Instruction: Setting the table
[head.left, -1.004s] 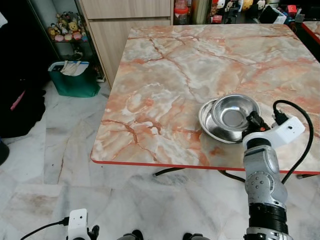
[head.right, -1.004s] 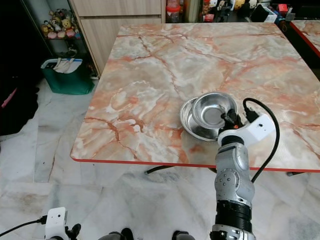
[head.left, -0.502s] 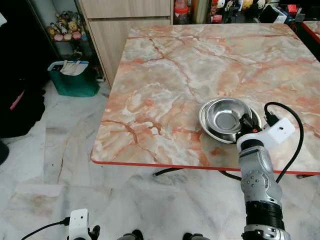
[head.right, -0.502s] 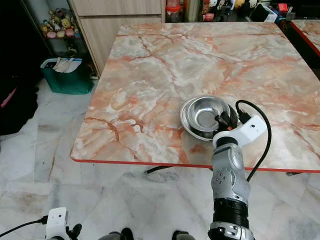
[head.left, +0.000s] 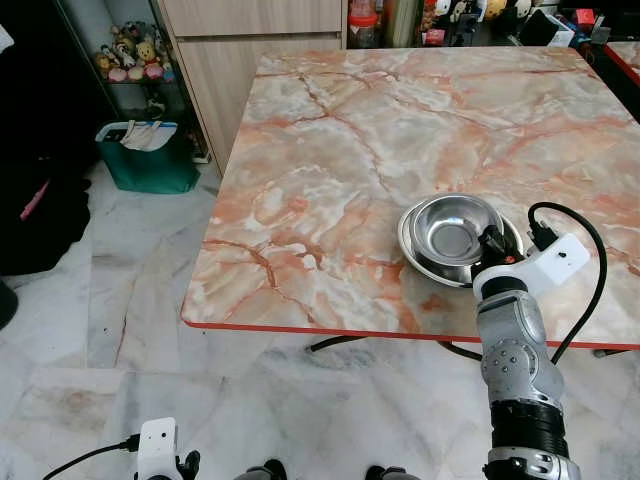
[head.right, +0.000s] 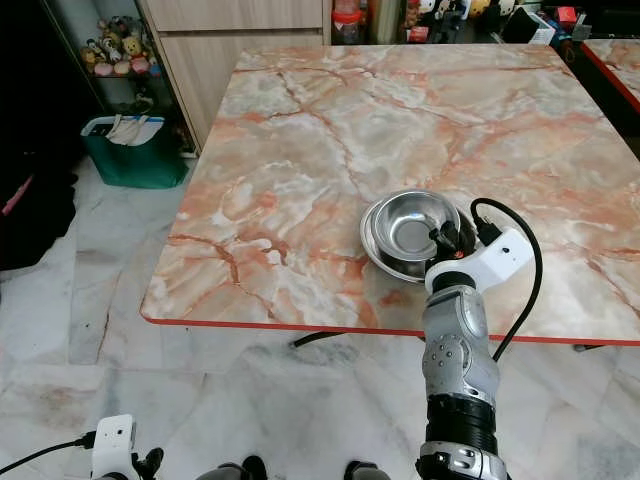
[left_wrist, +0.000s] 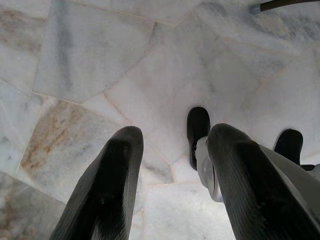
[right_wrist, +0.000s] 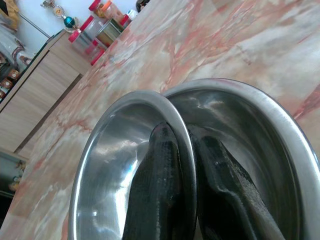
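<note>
A small steel bowl (head.left: 448, 226) rests inside a wider steel bowl (head.left: 414, 254) on the marble table (head.left: 330, 170), close to its front right edge. My right gripper (head.left: 490, 243) is shut on the small bowl's near rim. In the right wrist view one black finger (right_wrist: 159, 190) is inside the small bowl (right_wrist: 115, 165) and the other (right_wrist: 222, 190) is outside it, over the wide bowl (right_wrist: 270, 130). My left gripper (left_wrist: 175, 136) hangs idle and open above the floor.
The table's red front edge (head.left: 330, 333) runs just before my right arm. A green bin (head.left: 148, 158) and a wooden cabinet (head.left: 255, 50) stand at the far left. Jars (head.left: 362, 25) crowd the table's far side. My foot (left_wrist: 198, 125) is on the marble floor.
My right gripper carried the small bowl left and down until it sat in the wide bowl. Over the last half second almost nothing moved.
</note>
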